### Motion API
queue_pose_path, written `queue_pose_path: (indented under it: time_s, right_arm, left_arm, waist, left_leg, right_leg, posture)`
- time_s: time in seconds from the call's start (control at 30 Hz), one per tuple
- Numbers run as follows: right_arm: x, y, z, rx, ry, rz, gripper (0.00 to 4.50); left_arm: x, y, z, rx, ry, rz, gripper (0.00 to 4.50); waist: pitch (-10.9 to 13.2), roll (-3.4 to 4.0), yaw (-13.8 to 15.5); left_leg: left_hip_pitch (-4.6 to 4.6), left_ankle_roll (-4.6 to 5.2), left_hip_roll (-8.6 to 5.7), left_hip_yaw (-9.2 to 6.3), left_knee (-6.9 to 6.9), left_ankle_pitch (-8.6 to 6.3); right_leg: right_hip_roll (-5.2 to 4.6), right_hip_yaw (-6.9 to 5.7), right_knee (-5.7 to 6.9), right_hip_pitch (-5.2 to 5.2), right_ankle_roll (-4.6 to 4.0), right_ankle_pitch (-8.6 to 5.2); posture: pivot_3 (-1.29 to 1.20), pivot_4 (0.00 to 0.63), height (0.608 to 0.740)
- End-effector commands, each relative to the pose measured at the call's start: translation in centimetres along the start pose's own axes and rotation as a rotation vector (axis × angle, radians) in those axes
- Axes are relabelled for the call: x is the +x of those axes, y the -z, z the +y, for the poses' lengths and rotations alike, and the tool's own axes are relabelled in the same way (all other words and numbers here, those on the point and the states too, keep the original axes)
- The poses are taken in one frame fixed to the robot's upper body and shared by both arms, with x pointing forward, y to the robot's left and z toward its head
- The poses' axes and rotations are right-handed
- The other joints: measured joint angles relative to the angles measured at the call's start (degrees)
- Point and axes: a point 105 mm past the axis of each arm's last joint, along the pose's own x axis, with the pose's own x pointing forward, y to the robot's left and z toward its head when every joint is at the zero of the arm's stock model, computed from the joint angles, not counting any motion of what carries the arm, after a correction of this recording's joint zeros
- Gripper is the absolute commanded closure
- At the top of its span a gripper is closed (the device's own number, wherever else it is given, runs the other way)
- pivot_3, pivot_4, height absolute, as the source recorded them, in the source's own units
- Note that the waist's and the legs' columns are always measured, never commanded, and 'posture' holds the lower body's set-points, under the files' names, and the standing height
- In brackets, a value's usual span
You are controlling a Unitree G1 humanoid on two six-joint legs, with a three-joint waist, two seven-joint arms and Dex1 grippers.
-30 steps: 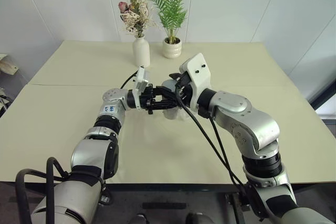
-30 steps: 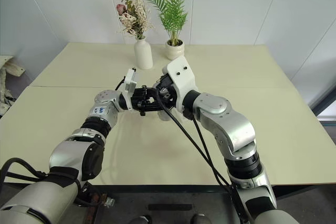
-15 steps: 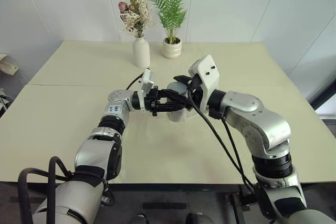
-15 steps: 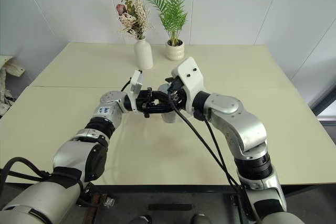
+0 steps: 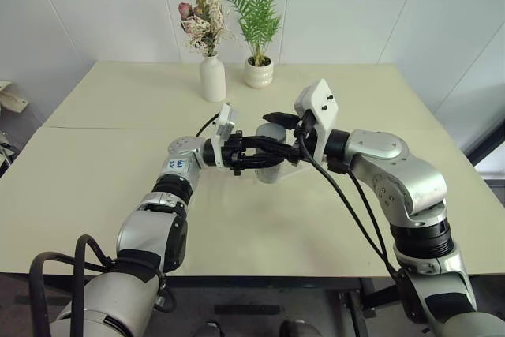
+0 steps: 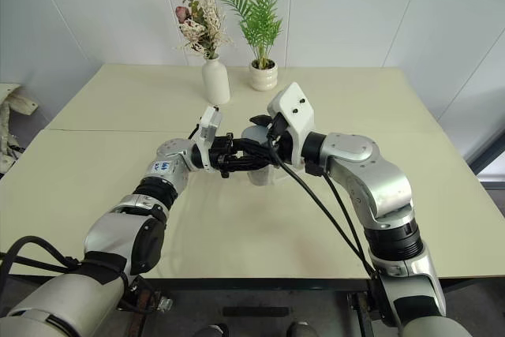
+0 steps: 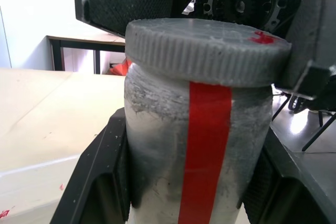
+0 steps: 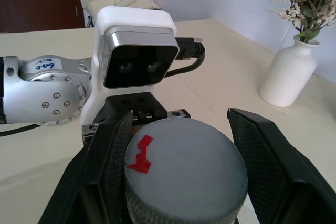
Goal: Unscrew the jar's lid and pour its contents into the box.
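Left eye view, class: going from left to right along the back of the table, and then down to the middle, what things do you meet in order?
White flower vase → white plant pot at the back; in the middle, left gripper → jar → right gripper.

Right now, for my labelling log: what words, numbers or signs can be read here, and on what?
Sticker on the left forearm: blue handwriting, too blurred to read.
Lid: a red scribble, no letters.
Jar: a plain red strip, no text.
Nothing else legible.
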Motion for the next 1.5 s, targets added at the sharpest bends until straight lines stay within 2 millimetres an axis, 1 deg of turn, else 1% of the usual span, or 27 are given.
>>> queue_pose_path:
  time_s: [0.03,0.27,0.7,0.97,1.1,1.27,1.3,1.5]
  right_arm:
    - [-0.2,-1.7,5.4,-0.046,-0.355,-0.079,1.94]
    - [-0.6,-1.3,5.8,-0.061,-0.442,-0.068,1.94]
    - [-1.0,-2.5,6.0,-0.036,-0.57,-0.121,1.94]
    - [-1.0,-2.5,6.1,-0.05,-0.587,-0.115,1.94]
    - [-0.9,-2.5,5.9,-0.057,-0.571,-0.108,1.94]
    - [-0.7,-2.4,5.6,-0.072,-0.543,-0.102,0.25]
    - [-0.6,-2.4,5.5,-0.074,-0.536,-0.102,0.06]
    - [-0.3,-2.5,4.8,-0.083,-0.485,-0.096,0.06]
  left_arm:
    - [-1.8,-3.1,-0.3,0.025,0.05,-0.118,2.32]
    - [-1.4,-2.9,-0.5,0.004,0.073,-0.111,2.32]
    - [-1.0,-2.6,-1.0,-0.025,0.107,-0.121,2.32]
    - [-0.9,-2.6,-1.1,-0.022,0.113,-0.12,2.32]
    - [-0.9,-2.0,-1.2,-0.002,0.117,-0.083,2.32]
    - [-0.7,-1.8,-1.3,0.015,0.121,-0.074,2.32]
    - [-0.7,-1.9,-1.3,0.021,0.123,-0.074,2.32]
    - [-0.4,-1.9,-1.5,0.065,0.136,-0.068,2.32]
  waist:
    - [0.0,0.0,0.0]
    - [0.0,0.01,0.0]
    - [0.0,0.05,0.0]
    - [0.0,0.05,0.0]
    - [0.0,0.05,0.0]
    - [0.0,0.06,0.0]
    - [0.0,0.06,0.0]
    - [0.0,0.06,0.0]
  left_leg:
    - [0.0,0.0,0.0,0.0,0.0,0.0]
    - [0.01,0.0,0.0,0.0,0.02,0.0]
    - [0.0,0.0,0.0,0.01,0.06,0.0]
    - [0.0,-0.01,0.0,0.02,0.08,0.0]
    - [0.0,-0.01,0.0,0.02,0.08,0.0]
    - [0.0,-0.01,0.0,0.02,0.08,0.0]
    - [0.0,-0.01,0.0,0.02,0.09,0.0]
    - [0.0,-0.01,0.0,0.02,0.1,0.01]
  right_leg:
    - [0.0,0.0,-0.01,0.0,0.0,0.0]
    - [0.0,0.0,0.02,0.0,0.0,0.0]
    - [0.0,0.02,0.04,0.0,0.0,0.0]
    - [0.0,0.04,0.03,0.0,0.0,0.0]
    - [0.0,0.04,0.04,0.0,0.0,0.0]
    - [0.0,0.04,0.04,0.0,0.0,0.0]
    - [0.0,0.04,0.04,0.0,0.0,0.0]
    - [0.0,0.04,0.04,0.0,0.01,0.01]
  posture:
    - [0.0,0.15,0.74]
    - [0.0,0.15,0.74]
    - [0.0,0.15,0.74]
    - [0.0,0.15,0.74]
    - [0.0,0.15,0.74]
    - [0.0,0.15,0.74]
    - [0.0,0.15,0.74]
    - [0.0,0.15,0.74]
